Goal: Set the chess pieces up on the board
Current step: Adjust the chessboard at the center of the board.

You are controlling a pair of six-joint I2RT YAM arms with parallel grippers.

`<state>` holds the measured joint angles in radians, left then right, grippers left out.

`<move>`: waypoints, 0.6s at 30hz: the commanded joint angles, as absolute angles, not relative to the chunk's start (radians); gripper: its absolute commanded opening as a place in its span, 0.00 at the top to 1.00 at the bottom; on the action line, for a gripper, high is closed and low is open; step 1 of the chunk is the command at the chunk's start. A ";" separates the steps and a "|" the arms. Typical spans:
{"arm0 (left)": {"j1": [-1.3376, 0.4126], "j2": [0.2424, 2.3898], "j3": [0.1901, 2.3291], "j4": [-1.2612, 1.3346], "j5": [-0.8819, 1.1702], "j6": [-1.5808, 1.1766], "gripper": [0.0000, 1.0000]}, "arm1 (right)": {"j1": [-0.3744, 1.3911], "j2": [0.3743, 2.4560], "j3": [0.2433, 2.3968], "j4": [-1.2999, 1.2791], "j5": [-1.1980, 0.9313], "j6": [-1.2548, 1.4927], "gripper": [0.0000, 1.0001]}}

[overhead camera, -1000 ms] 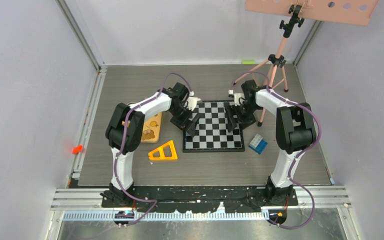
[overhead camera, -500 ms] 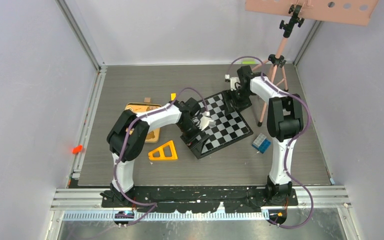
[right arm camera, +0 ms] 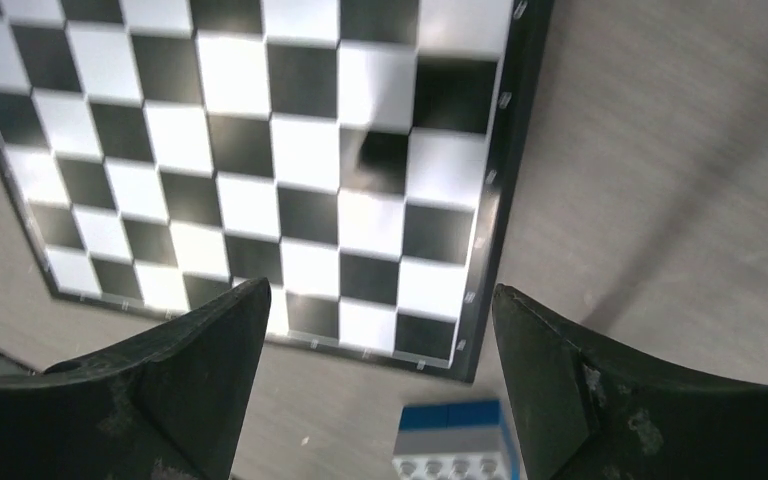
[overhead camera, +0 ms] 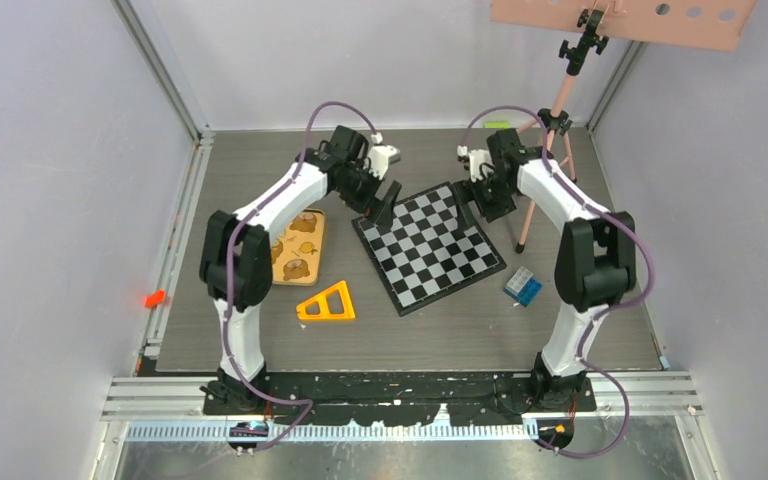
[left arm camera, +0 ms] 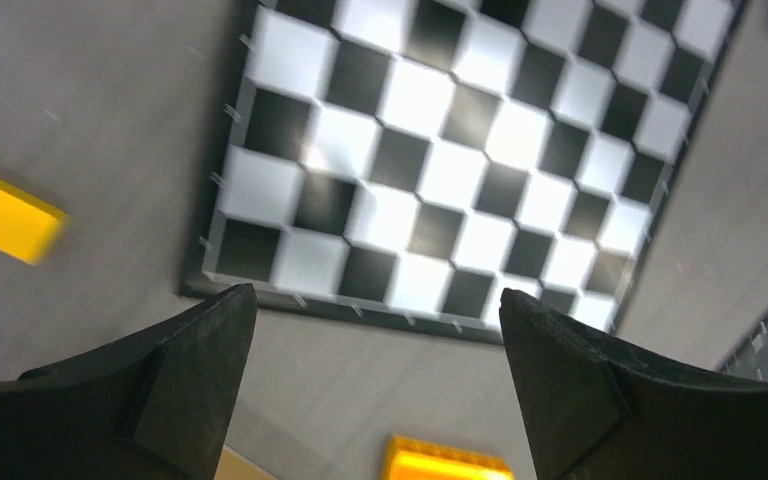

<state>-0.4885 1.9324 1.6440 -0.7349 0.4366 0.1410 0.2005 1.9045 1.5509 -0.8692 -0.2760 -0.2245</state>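
Note:
The board (overhead camera: 430, 252) lies flat in the middle of the table, turned askew, and its squares are bare. No chess pieces show in any view. My left gripper (overhead camera: 375, 205) hangs open over the board's far left corner; in the left wrist view the board (left arm camera: 450, 150) fills the area beyond the open left gripper (left arm camera: 375, 295), with bare table between the fingers. My right gripper (overhead camera: 478, 208) is open by the far right corner. In the right wrist view the open right gripper (right arm camera: 380, 290) looks down on the board (right arm camera: 260, 150), nothing between its fingers.
A yellow triangle frame (overhead camera: 327, 302) lies left of the board, with a wooden puzzle tray (overhead camera: 300, 245) behind it. A blue and white block (overhead camera: 522, 286) sits right of the board. A tripod (overhead camera: 550, 130) stands at the back right. A small red object (overhead camera: 154, 297) lies off the mat's left edge.
The board has turned counter-clockwise from square to askew. My left arm swung from the board's left edge back to its far left corner. My right gripper stays near the far right corner.

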 commanded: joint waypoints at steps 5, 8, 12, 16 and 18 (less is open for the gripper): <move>-0.469 2.240 1.955 -0.633 0.473 0.008 0.05 | 0.237 1.640 1.314 -0.967 -0.322 -0.384 0.14; -0.469 2.319 2.034 -0.632 0.470 -0.035 0.05 | 0.275 1.604 1.260 -0.992 -0.332 -0.428 0.15; -0.469 2.375 2.070 -0.651 0.479 -0.073 0.07 | 0.308 1.610 1.174 -0.967 -0.315 -0.447 0.16; -0.468 2.325 1.949 -0.629 0.499 -0.089 0.10 | 0.324 1.638 1.119 -0.886 -0.313 -0.423 0.17; -0.468 2.263 1.831 -0.599 0.504 -0.090 0.11 | 0.330 1.664 1.111 -0.874 -0.316 -0.419 0.17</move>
